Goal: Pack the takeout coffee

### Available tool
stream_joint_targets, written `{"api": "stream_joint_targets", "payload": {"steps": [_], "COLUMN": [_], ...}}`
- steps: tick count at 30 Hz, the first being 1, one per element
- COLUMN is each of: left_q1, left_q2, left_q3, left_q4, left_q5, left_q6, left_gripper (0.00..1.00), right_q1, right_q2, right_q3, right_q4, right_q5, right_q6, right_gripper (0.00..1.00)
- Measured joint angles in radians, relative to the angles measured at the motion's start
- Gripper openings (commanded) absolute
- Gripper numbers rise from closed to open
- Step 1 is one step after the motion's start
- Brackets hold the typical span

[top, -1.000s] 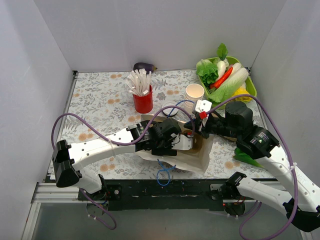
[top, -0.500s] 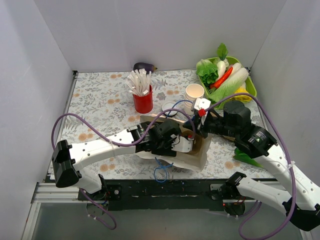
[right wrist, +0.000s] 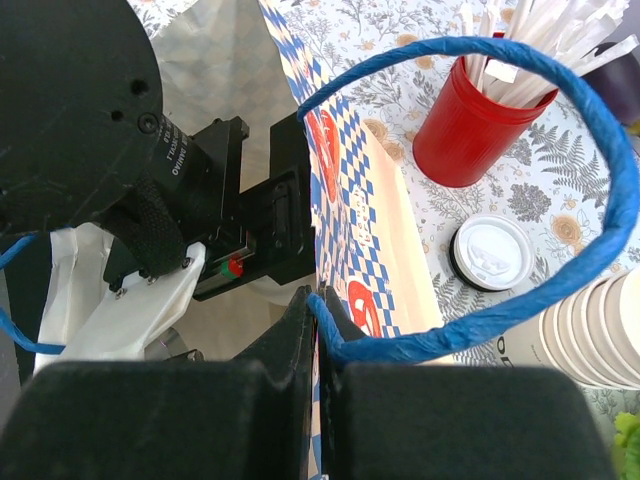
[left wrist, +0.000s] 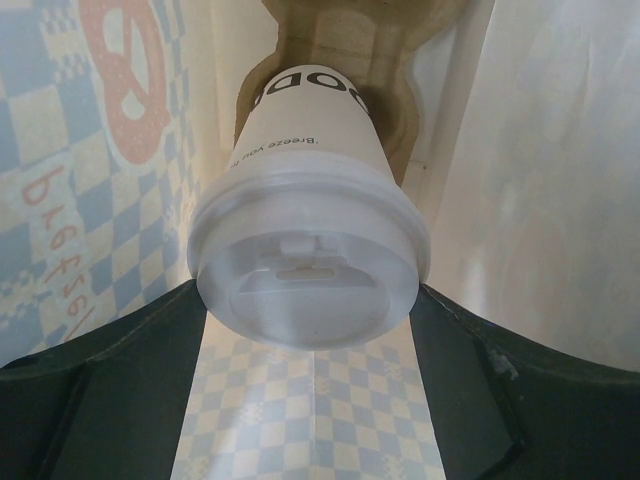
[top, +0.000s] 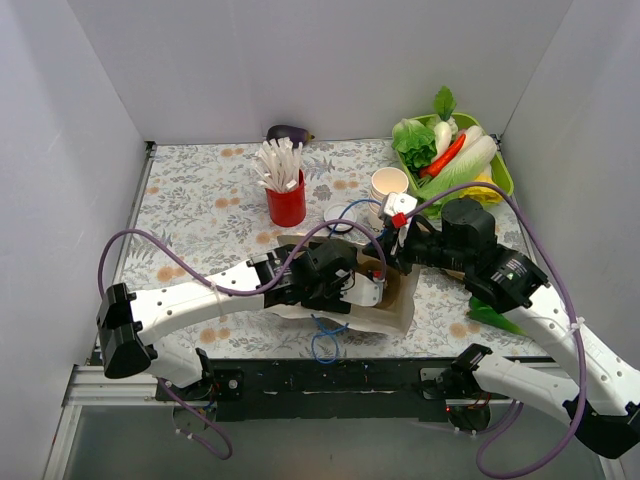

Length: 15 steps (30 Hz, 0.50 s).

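The takeout coffee [left wrist: 308, 215], a cream paper cup with a white lid, lies lid-first toward the left wrist camera inside the checkered paper bag [left wrist: 90, 180]. My left gripper [left wrist: 308, 300] is closed on it, its dark fingers [left wrist: 120, 370] pressed against both sides of the lid. In the top view the left gripper [top: 352, 282] reaches into the mouth of the bag [top: 398, 300], and the cup is hidden there. My right gripper [right wrist: 318, 297] is shut on the bag's blue handle [right wrist: 560, 90], holding the far bag wall up.
A red cup of white sticks [top: 287, 203] stands behind the bag, with a loose white lid [top: 340, 218] and a stack of lidless paper cups [top: 389, 185] near it. A green tray of vegetables [top: 503, 178] sits back right, an eggplant [top: 288, 133] at the rear wall. The second blue handle [top: 325, 345] hangs at the front edge.
The right gripper has hardly moved with the blue handle, and the bag stands much as before. The left gripper stays in the bag with the cup.
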Motion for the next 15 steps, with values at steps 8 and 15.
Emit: {"api": "stream_joint_targets", "payload": {"steps": [8, 15], "left_q1": [0.0, 0.0], "left_q2": [0.001, 0.001], "left_q3": [-0.022, -0.037], "left_q4": [0.007, 0.005], "left_q5": [-0.013, -0.031], "left_q6": [0.016, 0.012], "left_gripper": [0.0, 0.0], "right_q1": [0.0, 0.0], "right_q2": [0.01, 0.02], "right_q3": [0.0, 0.0], "right_q4": [0.0, 0.004], "right_q5": [-0.013, -0.027], "right_q6": [0.001, 0.001], "right_gripper": [0.01, 0.01]}}
